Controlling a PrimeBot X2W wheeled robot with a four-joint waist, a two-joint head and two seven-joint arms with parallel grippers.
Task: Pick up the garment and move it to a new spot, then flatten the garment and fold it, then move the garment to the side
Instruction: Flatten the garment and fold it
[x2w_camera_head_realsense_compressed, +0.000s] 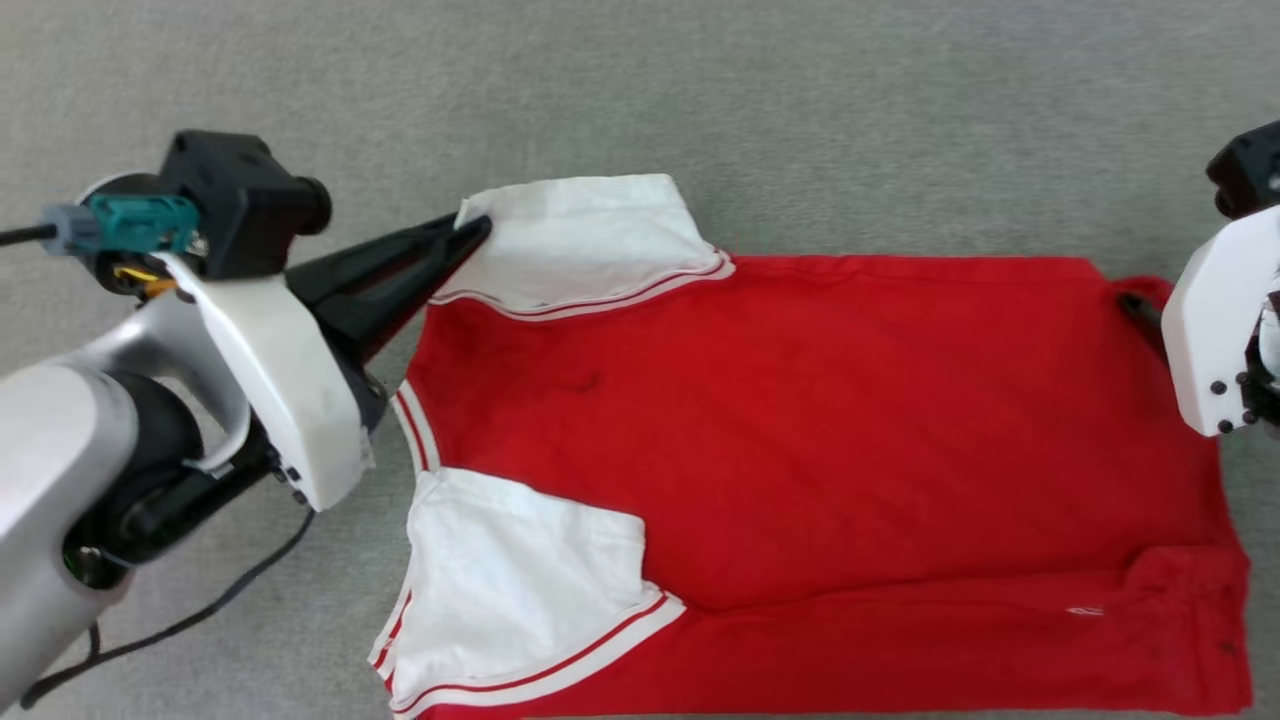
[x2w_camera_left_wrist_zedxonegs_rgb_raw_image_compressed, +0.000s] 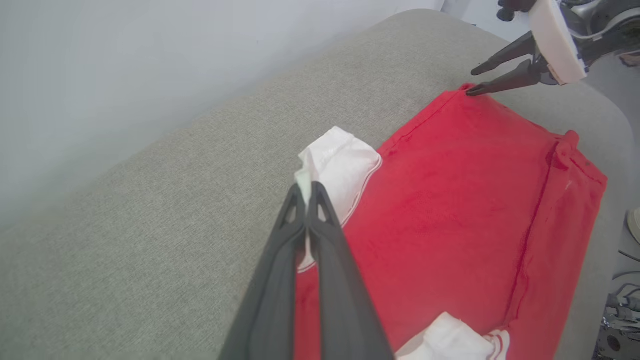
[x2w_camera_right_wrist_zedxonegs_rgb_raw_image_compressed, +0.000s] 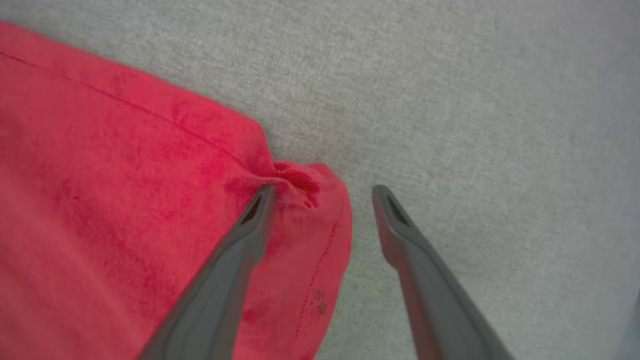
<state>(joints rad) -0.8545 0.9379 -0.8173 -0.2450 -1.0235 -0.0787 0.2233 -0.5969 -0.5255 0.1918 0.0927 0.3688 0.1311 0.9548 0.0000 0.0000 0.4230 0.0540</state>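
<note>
A: Where does the garment (x2w_camera_head_realsense_compressed: 800, 420) lie?
B: Flat on the grey cloth surface (x2w_camera_head_realsense_compressed: 700, 90), stretched between the two grippers, its long axis running from one to the other. The neck end with the white sleeves points toward the left gripper (x2w_camera_head_realsense_compressed: 478, 226), the hem toward the right gripper (x2w_camera_right_wrist_zedxonegs_rgb_raw_image_compressed: 325, 192)
A: What is the left one doing?
B: Its fingers are pinched together on the corner of one sleeve (x2w_camera_head_realsense_compressed: 590, 240), the cloth right at their tips. The second sleeve (x2w_camera_head_realsense_compressed: 520, 580) lies flat on the red body, well apart from those tips
A: And the right one?
B: Jaws spread wide. One finger (x2w_camera_right_wrist_zedxonegs_rgb_raw_image_compressed: 250, 225) hovers above the bunched hem corner (x2w_camera_right_wrist_zedxonegs_rgb_raw_image_compressed: 305, 185); the other stands over bare grey just beside the cloth
</note>
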